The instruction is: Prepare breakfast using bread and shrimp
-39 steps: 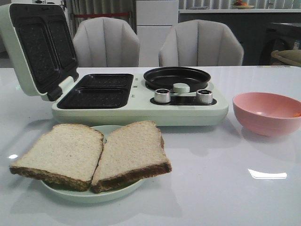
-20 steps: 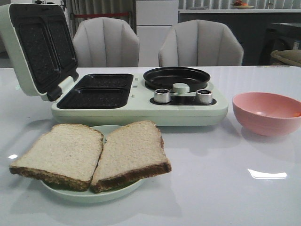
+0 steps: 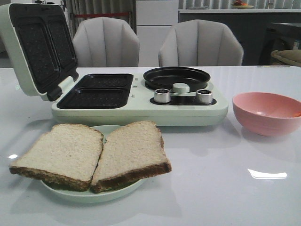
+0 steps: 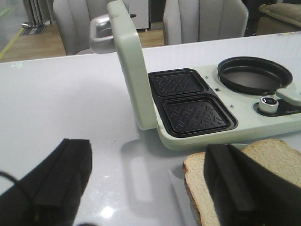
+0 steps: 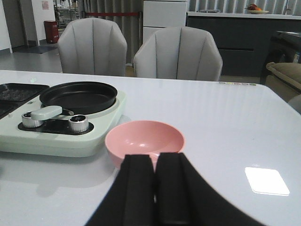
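While both arms are raised at the near side, you see the bread (image 3: 89, 153), two slices side by side on a pale green plate (image 3: 89, 193), overhanging its rim. Behind it the breakfast maker (image 3: 136, 101) stands with its lid (image 3: 37, 47) up, both waffle wells and the round pan (image 3: 176, 77) bare. To the right, the pink bowl (image 3: 265, 113) shows only an orange speck at its edge; you cannot tell if it is the shrimp. Your left gripper (image 4: 146, 183) is wide open beside one slice; your right gripper (image 5: 155, 188) has fingers slightly apart. Bare counter (image 3: 225, 179) lies between plate and bowl.
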Available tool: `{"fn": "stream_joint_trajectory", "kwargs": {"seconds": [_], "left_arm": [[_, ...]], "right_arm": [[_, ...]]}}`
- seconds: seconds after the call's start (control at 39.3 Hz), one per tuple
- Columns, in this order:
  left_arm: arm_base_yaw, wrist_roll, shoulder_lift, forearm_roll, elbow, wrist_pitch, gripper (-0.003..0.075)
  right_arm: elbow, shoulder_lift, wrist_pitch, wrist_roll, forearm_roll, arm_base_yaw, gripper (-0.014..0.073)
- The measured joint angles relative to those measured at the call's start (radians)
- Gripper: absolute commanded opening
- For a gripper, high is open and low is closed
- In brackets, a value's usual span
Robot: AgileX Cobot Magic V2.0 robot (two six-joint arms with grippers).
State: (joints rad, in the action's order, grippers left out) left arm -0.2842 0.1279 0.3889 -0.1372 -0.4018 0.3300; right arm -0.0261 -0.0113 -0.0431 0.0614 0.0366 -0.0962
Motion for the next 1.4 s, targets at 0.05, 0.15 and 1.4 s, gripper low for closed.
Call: {"fn": "stream_joint_trajectory", "kwargs": {"seconds": [0.05, 0.15, 1.4], "left_arm": [[-0.011, 0.0, 0.0, -0.018, -0.004, 0.009, 0.0563], [-0.022, 0.0, 0.0, -0.048, -0.035, 0.039, 0.0563], [-0.531, -0.15, 0.569, -0.722, -0.135, 0.343, 0.0562]], "right_arm": [[0.0, 0.0, 0.0, 0.0, 0.0, 0.0, 0.0146], [0.0, 0.0, 0.0, 0.0, 0.0, 0.0, 0.0146], [0.0, 0.0, 0.0, 0.0, 0.0, 0.0, 0.0146]]}}
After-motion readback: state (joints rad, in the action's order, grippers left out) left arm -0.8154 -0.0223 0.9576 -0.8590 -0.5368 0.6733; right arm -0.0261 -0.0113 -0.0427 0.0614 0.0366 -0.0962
